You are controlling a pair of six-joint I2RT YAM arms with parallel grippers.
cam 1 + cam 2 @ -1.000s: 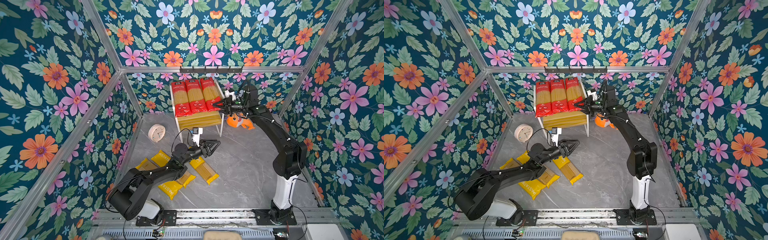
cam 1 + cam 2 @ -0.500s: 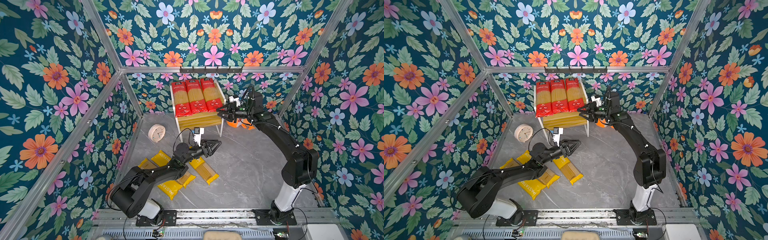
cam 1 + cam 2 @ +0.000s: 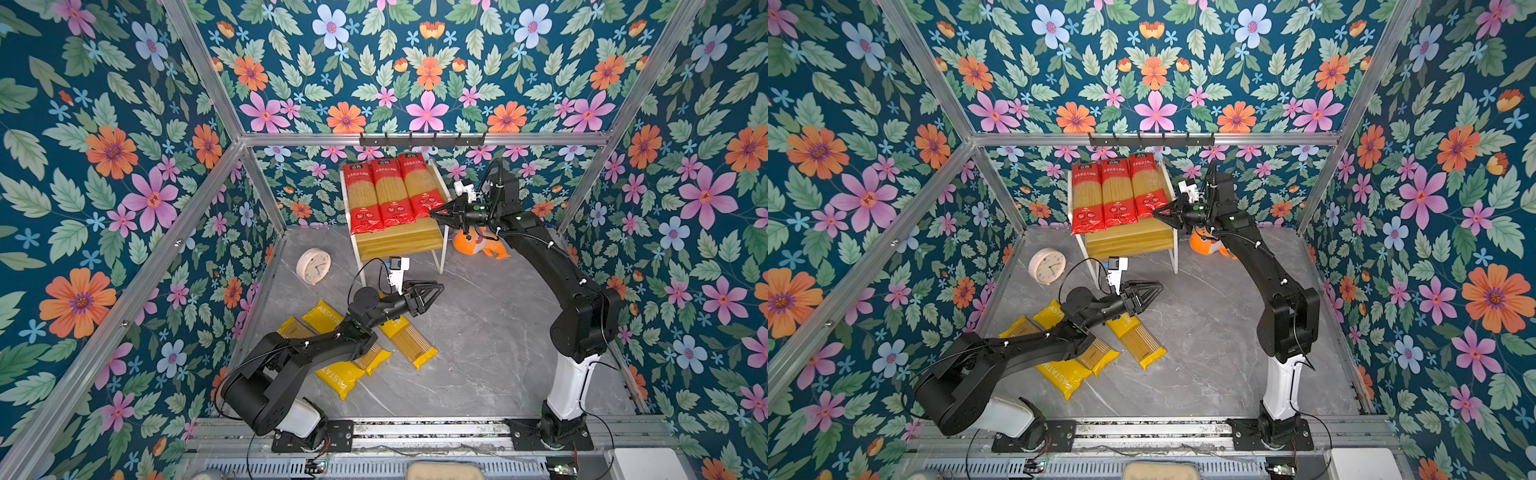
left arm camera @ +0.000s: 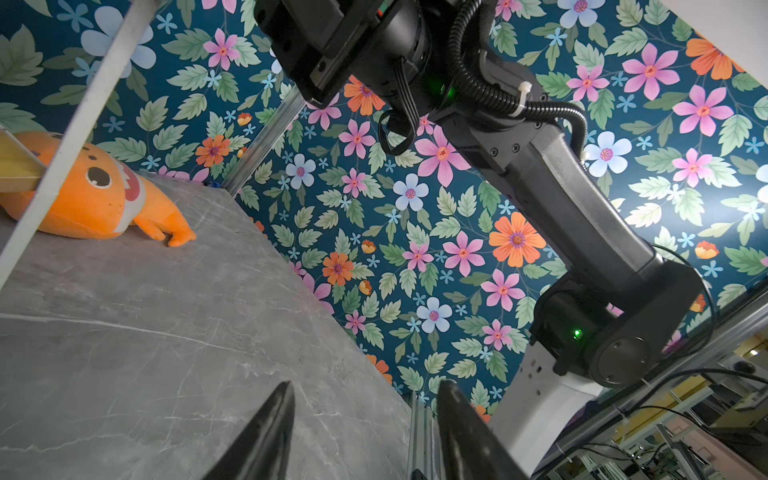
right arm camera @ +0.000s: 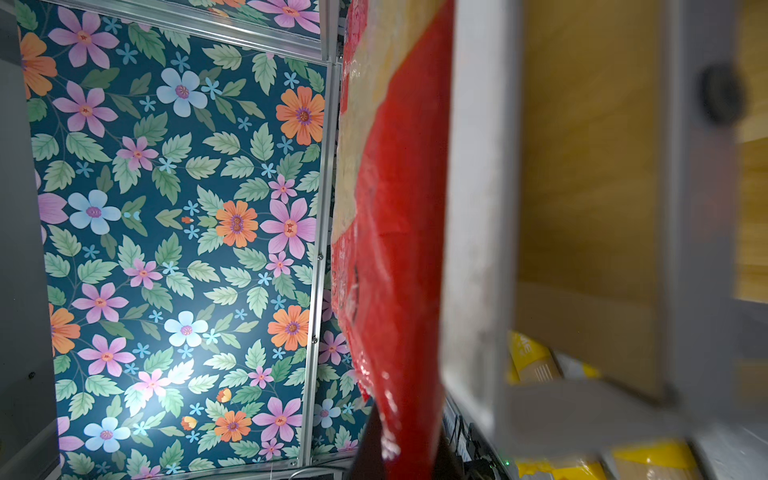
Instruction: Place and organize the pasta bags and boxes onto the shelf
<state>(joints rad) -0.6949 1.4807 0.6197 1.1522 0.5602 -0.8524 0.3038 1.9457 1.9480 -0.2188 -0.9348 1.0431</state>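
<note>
Three red pasta packs (image 3: 390, 195) lie side by side on the top board of the shelf (image 3: 399, 243) in both top views. My right gripper (image 3: 434, 214) is shut on the front right corner of the rightmost red pack (image 5: 399, 249); the red film runs between its jaws in the right wrist view. Three yellow packs (image 3: 409, 340) lie on the grey floor in front of the shelf. My left gripper (image 3: 438, 289) hovers above them, open, nothing between its fingers (image 4: 274, 419).
A white clock (image 3: 313, 266) leans left of the shelf. An orange plush toy (image 3: 482, 245) lies right of it, under my right arm. A black hook rail (image 3: 422, 139) runs above the shelf. Flowered walls close in three sides.
My right gripper drew back a little, then came back to the rightmost red pack's corner and shut on it. My left gripper drifted slightly right.
</note>
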